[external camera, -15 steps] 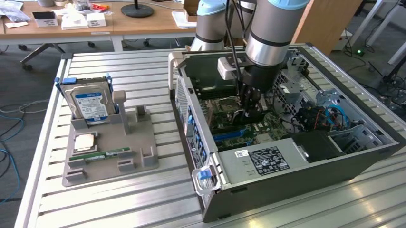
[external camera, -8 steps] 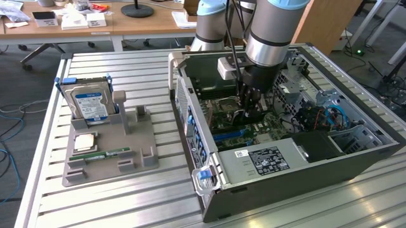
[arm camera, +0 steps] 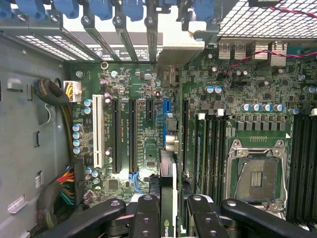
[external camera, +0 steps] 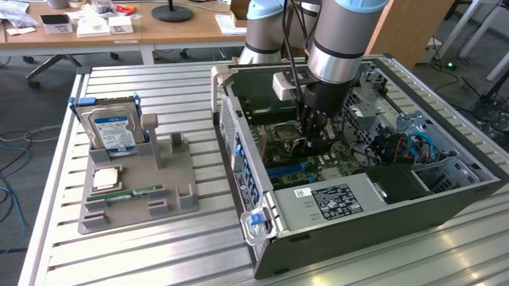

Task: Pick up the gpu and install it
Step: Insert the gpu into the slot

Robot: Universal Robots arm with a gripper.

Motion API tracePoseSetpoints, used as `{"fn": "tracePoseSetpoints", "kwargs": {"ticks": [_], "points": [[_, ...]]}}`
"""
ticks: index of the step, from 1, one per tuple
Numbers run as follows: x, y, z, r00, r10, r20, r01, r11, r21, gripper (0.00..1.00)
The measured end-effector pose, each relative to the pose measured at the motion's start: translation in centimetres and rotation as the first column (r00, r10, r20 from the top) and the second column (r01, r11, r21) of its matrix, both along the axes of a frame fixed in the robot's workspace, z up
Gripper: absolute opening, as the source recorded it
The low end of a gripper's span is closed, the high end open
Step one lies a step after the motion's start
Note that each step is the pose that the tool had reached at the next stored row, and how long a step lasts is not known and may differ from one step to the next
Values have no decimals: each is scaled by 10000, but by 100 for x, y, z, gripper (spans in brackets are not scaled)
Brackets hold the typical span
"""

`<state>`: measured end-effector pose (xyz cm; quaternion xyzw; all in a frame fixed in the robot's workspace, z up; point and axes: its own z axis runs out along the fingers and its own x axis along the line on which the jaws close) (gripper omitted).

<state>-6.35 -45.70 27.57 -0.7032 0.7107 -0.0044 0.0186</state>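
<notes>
The gpu [arm camera: 167, 178] is a thin dark card seen edge-on, and it stands upright between the fingers of my gripper [arm camera: 168, 204], which is shut on it. It hangs directly over the blue expansion slot [arm camera: 167, 111] of the green motherboard [arm camera: 143, 84]. Whether it touches the slot I cannot tell. In the exterior view my gripper [external camera: 312, 142] reaches down into the open computer case [external camera: 334, 238], low over the board. The fingers hide most of the card there.
Black slots and a white slot [arm camera: 98, 136] lie beside the blue one, with memory slots and the empty CPU socket [arm camera: 257, 173] on the other side. A grey holder [external camera: 159, 173] at the exterior view's left carries a hard drive [external camera: 111, 131], a processor [external camera: 107, 177] and a memory stick [external camera: 135, 193].
</notes>
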Motion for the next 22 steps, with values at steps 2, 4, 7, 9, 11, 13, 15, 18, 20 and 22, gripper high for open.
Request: {"fn": "tracePoseSetpoints", "kwargs": {"ticks": [2, 4, 7, 9, 11, 13, 15, 18, 20, 22], "points": [[0, 0, -10, 10000, 0, 0, 0, 10000, -2, 26], [0, 0, -17, 10000, 0, 1, 0, 10000, -2, 26], [0, 0, -18, 10000, 0, 0, 0, 10000, -2, 26], [0, 0, -23, 10000, 0, 2, 0, 10000, 1, 26], [0, 0, -30, 10000, 0, 1, 0, 10000, 0, 26], [0, 0, -34, 10000, 0, 0, 0, 10000, -3, 26], [0, 0, -35, 10000, 0, -1, 0, 10000, -4, 26], [0, 0, -36, 10000, 0, 0, 0, 10000, -2, 26], [0, 0, -38, 10000, 0, 0, 0, 10000, -1, 26], [0, 0, -44, 10000, 0, 2, 0, 10000, 1, 26]]}}
